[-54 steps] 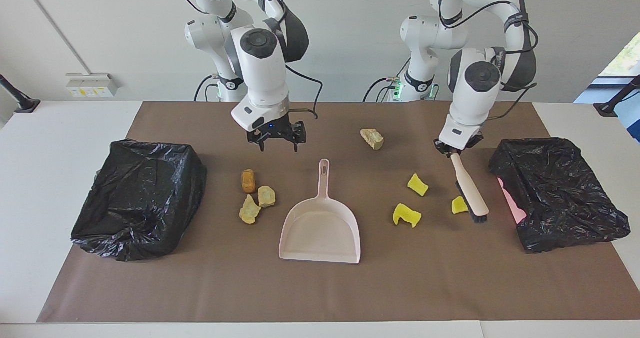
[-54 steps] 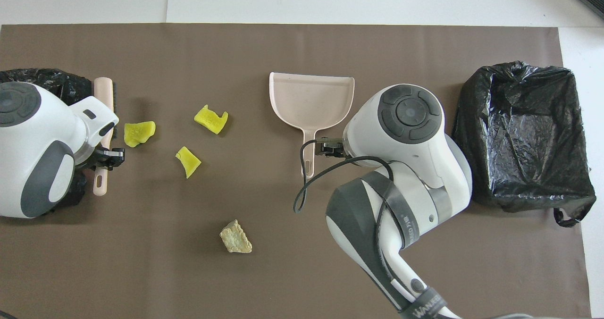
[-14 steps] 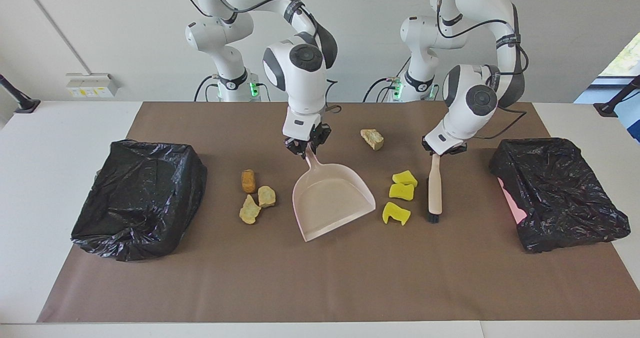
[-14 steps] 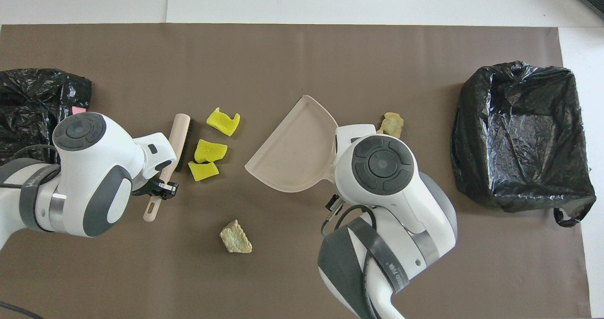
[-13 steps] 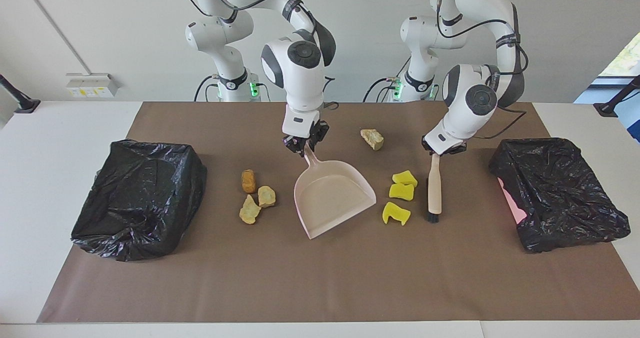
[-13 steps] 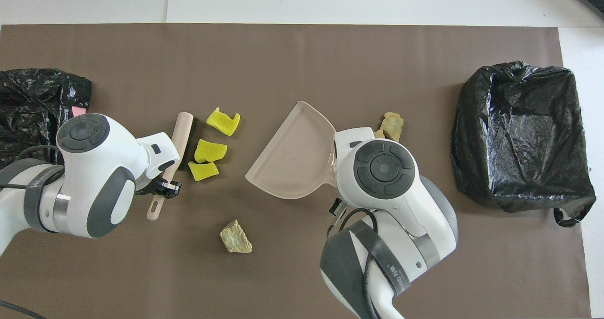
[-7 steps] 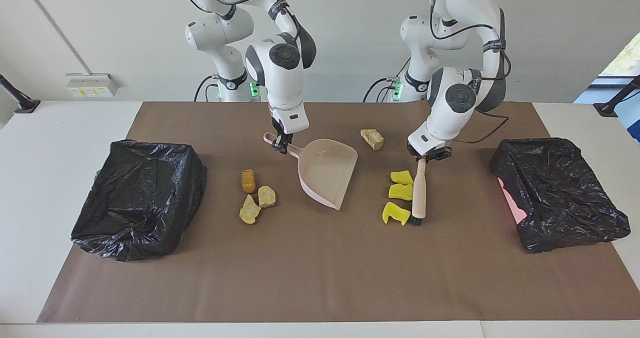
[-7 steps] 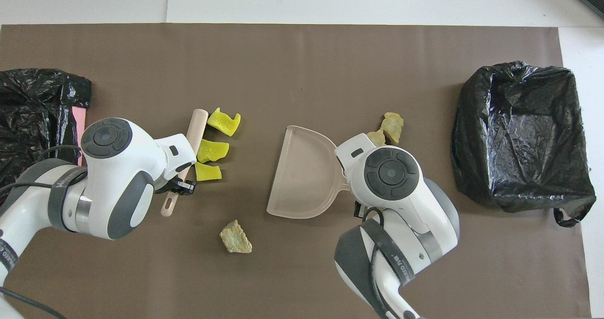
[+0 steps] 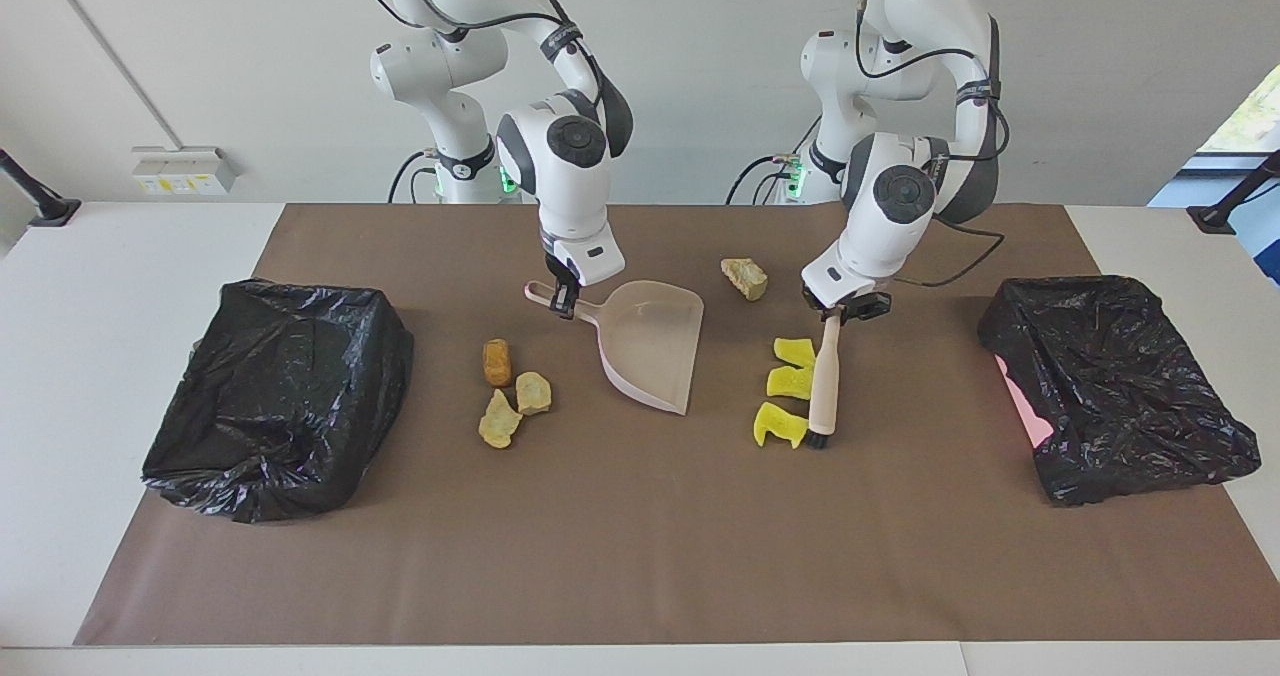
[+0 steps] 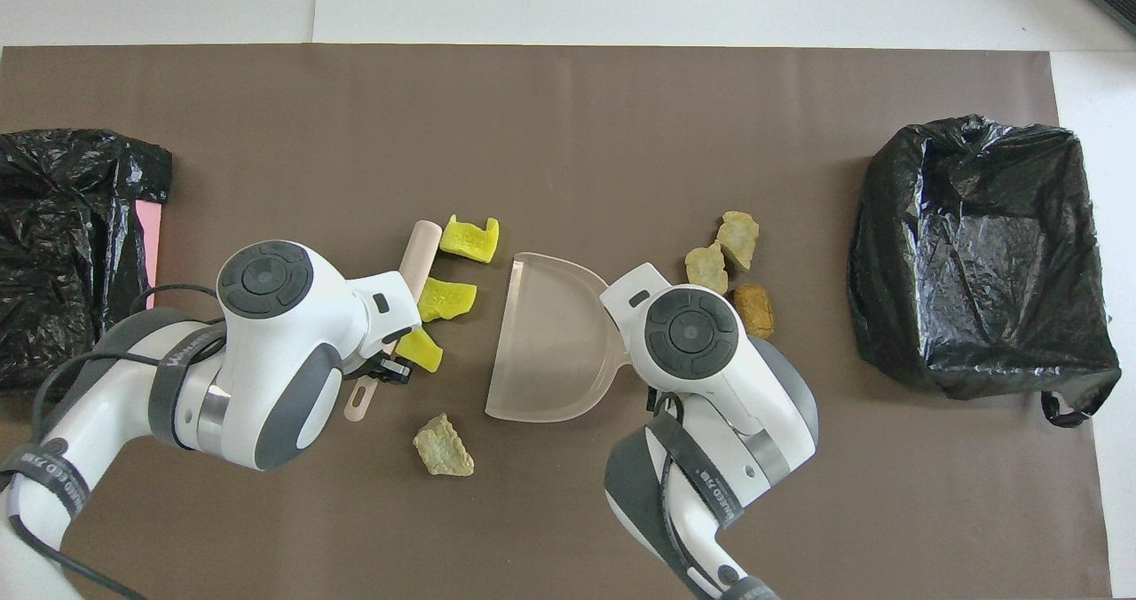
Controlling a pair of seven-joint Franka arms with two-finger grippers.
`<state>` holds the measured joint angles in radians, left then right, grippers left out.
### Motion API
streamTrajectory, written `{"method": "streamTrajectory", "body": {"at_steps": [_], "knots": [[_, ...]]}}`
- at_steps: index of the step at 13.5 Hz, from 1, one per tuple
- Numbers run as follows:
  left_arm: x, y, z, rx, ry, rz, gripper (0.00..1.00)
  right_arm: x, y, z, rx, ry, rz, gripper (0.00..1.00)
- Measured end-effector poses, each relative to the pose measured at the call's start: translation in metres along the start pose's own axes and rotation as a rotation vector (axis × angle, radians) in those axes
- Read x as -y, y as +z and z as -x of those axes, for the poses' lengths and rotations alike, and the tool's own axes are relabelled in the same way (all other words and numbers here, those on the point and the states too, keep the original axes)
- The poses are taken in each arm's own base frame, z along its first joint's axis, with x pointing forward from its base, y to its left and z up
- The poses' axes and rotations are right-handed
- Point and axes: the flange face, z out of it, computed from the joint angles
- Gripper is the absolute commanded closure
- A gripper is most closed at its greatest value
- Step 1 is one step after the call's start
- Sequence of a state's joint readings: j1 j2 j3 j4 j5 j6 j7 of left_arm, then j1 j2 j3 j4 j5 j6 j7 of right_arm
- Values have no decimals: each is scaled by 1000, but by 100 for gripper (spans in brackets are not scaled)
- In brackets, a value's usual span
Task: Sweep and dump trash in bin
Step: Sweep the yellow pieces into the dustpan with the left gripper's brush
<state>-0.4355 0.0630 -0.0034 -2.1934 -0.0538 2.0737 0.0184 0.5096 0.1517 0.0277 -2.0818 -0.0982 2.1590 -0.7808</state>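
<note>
My right gripper (image 9: 561, 302) is shut on the handle of the pale pink dustpan (image 9: 650, 348), whose open mouth faces the left arm's end of the table. My left gripper (image 9: 843, 313) is shut on the handle of the beige brush (image 9: 822, 388). The brush's bristles lie against three yellow chunks (image 9: 790, 383), a short gap from the dustpan's mouth. In the overhead view the chunks (image 10: 446, 296) sit between brush (image 10: 417, 258) and dustpan (image 10: 550, 351). One tan piece (image 9: 745, 278) lies nearer the robots. Three tan pieces (image 9: 515, 396) lie beside the dustpan toward the right arm's end.
A bin lined with a black bag (image 9: 275, 396) stands at the right arm's end of the brown mat. Another (image 9: 1115, 386) stands at the left arm's end, with something pink showing at its edge.
The left gripper has pushed the brush and the three yellow chunks toward the dustpan. The right gripper took hold of the dustpan and turned its mouth toward them.
</note>
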Motion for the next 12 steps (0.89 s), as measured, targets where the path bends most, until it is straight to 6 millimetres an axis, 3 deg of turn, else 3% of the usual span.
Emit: {"method": "streamTrajectory", "body": {"at_steps": [5, 8, 10, 12], "knots": [[-79, 2, 24, 86, 75, 67, 100, 0, 0, 0, 0, 0, 0, 100], [-117, -11, 33, 92, 52, 85, 100, 0, 0, 0, 0, 0, 0, 100], [-127, -30, 34, 90, 40, 88, 100, 0, 0, 0, 0, 0, 0, 100], [-124, -54, 45, 127, 15, 88, 100, 0, 0, 0, 0, 0, 0, 100]]}}
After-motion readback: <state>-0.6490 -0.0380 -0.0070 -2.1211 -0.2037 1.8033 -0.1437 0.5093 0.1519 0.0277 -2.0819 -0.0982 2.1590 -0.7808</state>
